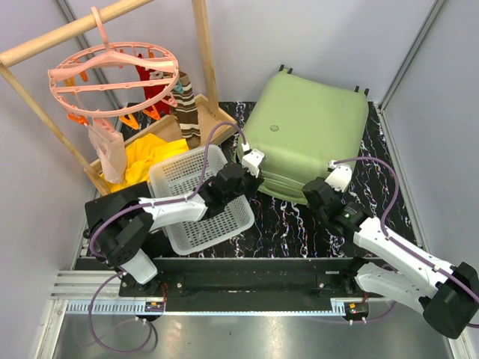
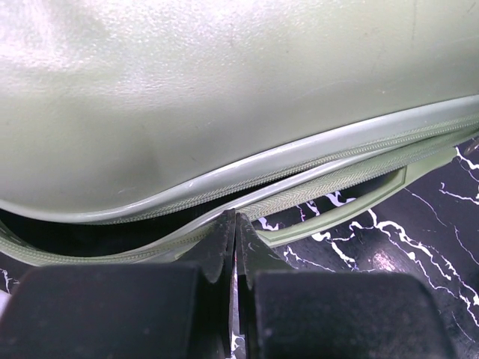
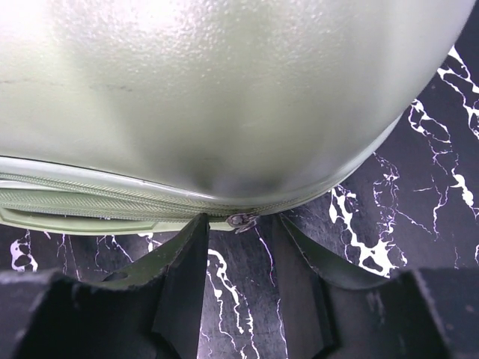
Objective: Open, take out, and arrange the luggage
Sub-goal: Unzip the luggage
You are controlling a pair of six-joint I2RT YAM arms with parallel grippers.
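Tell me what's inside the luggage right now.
Nothing identifiable. The luggage lies nearly shut. The left wrist view shows a narrow gap along its near seam, with only darkness behind it. Any contents are covered.

The luggage (image 2: 224,90) runs off both wrist views' edges, its inside too dark to see

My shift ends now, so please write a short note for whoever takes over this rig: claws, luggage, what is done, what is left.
Left claw: shut, tips at the zip seam of the luggage, where a dark gap shows.
Right claw: open, the zip pull between its fingers, not pinched.
Luggage: flat on the table, lid down.
Done: near seam partly parted.
Left: raise the lid, take out what is inside, arrange it.
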